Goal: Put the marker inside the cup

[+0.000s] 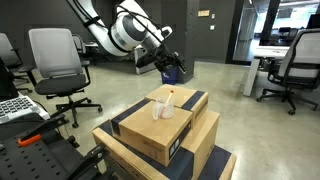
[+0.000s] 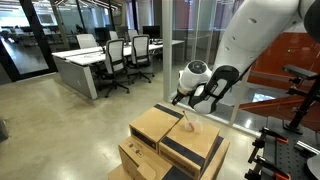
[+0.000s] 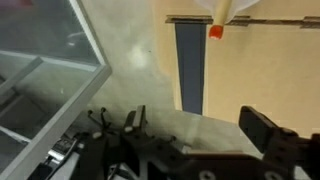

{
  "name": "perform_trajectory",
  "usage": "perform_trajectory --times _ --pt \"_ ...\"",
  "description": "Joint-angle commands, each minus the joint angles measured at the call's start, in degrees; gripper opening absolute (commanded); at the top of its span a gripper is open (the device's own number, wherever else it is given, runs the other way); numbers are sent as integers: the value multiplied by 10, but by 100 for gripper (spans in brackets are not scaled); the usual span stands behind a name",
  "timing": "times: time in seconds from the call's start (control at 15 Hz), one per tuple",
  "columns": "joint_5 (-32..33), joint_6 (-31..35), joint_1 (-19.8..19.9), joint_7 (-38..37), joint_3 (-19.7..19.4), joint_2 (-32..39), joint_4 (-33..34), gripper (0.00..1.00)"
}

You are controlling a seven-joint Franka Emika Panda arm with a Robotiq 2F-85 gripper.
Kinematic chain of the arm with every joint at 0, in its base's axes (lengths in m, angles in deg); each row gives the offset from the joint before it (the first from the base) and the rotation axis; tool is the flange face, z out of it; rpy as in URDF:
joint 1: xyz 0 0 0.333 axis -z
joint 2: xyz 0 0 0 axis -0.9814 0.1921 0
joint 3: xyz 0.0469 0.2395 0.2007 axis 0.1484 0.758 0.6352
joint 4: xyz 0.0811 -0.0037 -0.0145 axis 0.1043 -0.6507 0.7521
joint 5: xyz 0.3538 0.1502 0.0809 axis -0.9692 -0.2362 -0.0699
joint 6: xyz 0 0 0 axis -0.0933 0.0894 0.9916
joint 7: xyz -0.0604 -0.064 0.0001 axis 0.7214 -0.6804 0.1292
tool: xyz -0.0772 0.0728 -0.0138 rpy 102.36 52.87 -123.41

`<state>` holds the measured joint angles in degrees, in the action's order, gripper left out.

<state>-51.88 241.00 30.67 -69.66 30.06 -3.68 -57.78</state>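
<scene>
The cup (image 1: pixel 163 108) is a small clear tumbler standing upright on the top cardboard box (image 1: pixel 185 125), and it also shows in an exterior view (image 2: pixel 188 123). In the wrist view the cup (image 3: pixel 226 9) sits at the top edge, with the marker's red-orange tip (image 3: pixel 215 32) showing past its rim. The marker lies only partly inside. My gripper (image 3: pixel 200 118) is open with nothing between its fingers (image 3: pixel 264 128). It hovers above and apart from the cup in both exterior views (image 1: pixel 170 68) (image 2: pixel 187 99).
Stacked cardboard boxes (image 2: pixel 160 150) with a dark tape strip (image 3: pixel 190 65) fill the centre. Office chairs (image 1: pixel 55 60) and desks (image 2: pixel 90 65) stand around. Black equipment with orange parts (image 1: pixel 30 135) sits nearby, and a glass wall (image 3: pixel 40 50) is beside the boxes.
</scene>
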Motion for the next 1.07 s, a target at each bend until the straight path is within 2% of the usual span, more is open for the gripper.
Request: perform_trajectory --times 0.0,0.2,0.67,1.0 --pt "-26 21 -32 9 -26 8 -13 100" --pt "-31 20 -32 14 -22 -3 -14 100" --pt "-26 -3 47 28 53 -84 -17 100" --pt "-18 -19 85 42 83 -121 -14 100"
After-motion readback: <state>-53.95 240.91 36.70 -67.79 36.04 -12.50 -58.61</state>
